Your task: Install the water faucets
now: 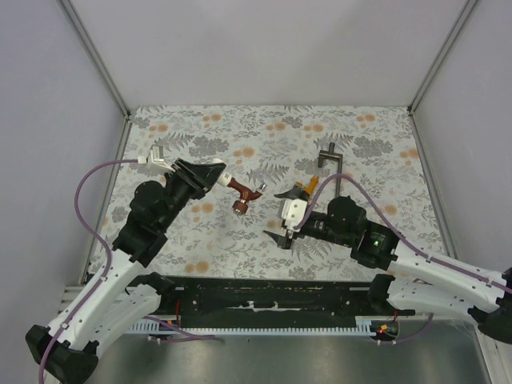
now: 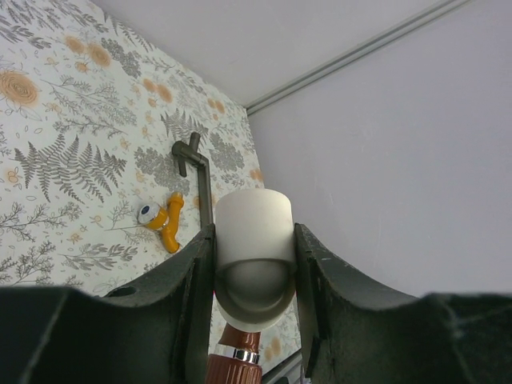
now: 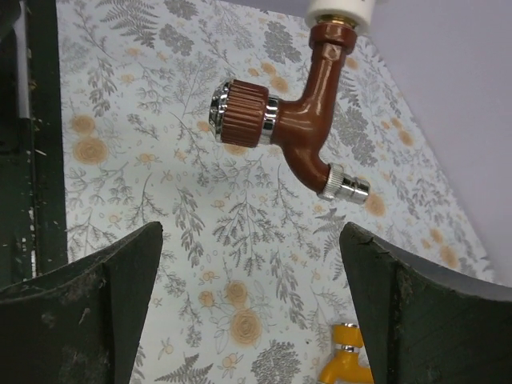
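Left gripper (image 2: 254, 276) pinches white fitting (image 2: 253, 228) — right wrist reveals brown faucet (image 3: 308, 136).

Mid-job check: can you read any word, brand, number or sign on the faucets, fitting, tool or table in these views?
No readable text in any view.
brown faucet: seen close, no lettering on it.
orange faucet: too small to tell.
white fitting: a small dark mark shows, too blurred to read.
dark tool: no marking visible.
table cover: floral print only.
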